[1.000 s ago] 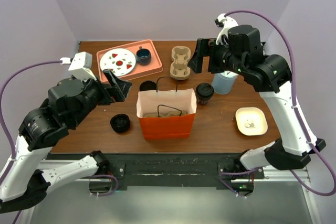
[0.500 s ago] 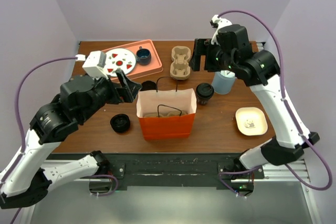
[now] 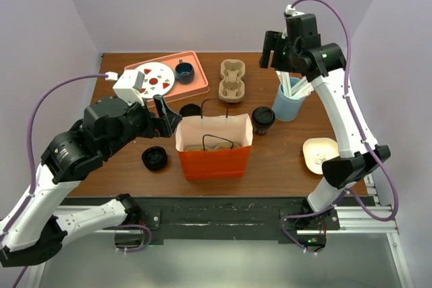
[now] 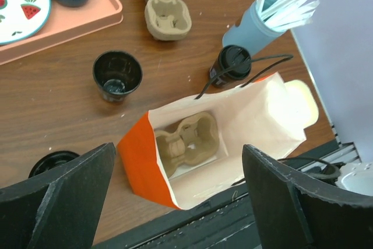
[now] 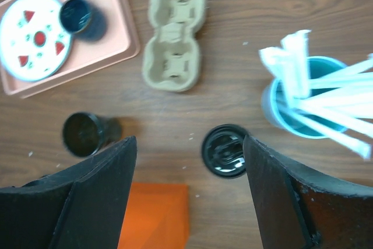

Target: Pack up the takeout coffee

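Left claw [image 4: 178,164] and right claw [image 5: 187,158] are spread wide, empty. Takeout coffee [image 3: 263,118] stands on the table [image 3: 283,166] just right of the orange bag [image 3: 213,161]; the blurred right wrist view shows only its lid.

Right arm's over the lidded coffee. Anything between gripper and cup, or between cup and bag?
Nothing visible lies between the right gripper and the takeout coffee; the straw cup stands close beside it. Toward the orange bag, only the bag's raised black handle loop crosses the rim facing the cup.
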{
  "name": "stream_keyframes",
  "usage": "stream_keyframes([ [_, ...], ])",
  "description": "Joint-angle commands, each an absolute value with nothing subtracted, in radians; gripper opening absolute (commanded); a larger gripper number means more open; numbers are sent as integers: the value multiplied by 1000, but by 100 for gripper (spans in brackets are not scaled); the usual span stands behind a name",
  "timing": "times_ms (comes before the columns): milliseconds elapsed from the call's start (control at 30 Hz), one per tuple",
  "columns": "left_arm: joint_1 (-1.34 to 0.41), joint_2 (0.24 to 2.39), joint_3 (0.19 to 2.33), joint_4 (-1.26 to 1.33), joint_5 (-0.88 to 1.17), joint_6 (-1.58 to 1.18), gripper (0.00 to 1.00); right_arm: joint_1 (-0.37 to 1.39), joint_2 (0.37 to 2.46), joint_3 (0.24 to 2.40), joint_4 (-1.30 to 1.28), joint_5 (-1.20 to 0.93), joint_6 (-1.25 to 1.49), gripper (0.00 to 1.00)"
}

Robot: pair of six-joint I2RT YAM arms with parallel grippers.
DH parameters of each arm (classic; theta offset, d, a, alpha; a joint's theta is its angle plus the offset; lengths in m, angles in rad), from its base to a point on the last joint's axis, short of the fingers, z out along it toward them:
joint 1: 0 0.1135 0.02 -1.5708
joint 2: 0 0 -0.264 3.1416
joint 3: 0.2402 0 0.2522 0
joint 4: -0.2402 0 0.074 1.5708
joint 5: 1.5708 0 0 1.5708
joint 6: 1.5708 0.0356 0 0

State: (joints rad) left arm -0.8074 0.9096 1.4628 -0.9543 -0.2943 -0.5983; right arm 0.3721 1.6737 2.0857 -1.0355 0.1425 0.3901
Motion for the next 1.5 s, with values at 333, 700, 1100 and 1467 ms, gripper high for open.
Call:
stream_keyframes([
  [333, -808, 923, 1451, -1026, -275, -583, 92, 327, 1669, 1860, -1112, 152, 290, 72],
  [700, -808, 951, 1499, -1066, -238, -528, 92, 376, 1762, 1778, -1059, 107, 77, 83],
  [1100, -808, 940, 1485, -1057, -241, -568, 92, 385, 1858, 1796, -1043, 43, 5, 82],
  [1467, -808, 923, 1477, -1060, -256, -589, 92, 399, 1871, 1736, -1029, 69, -52, 82],
])
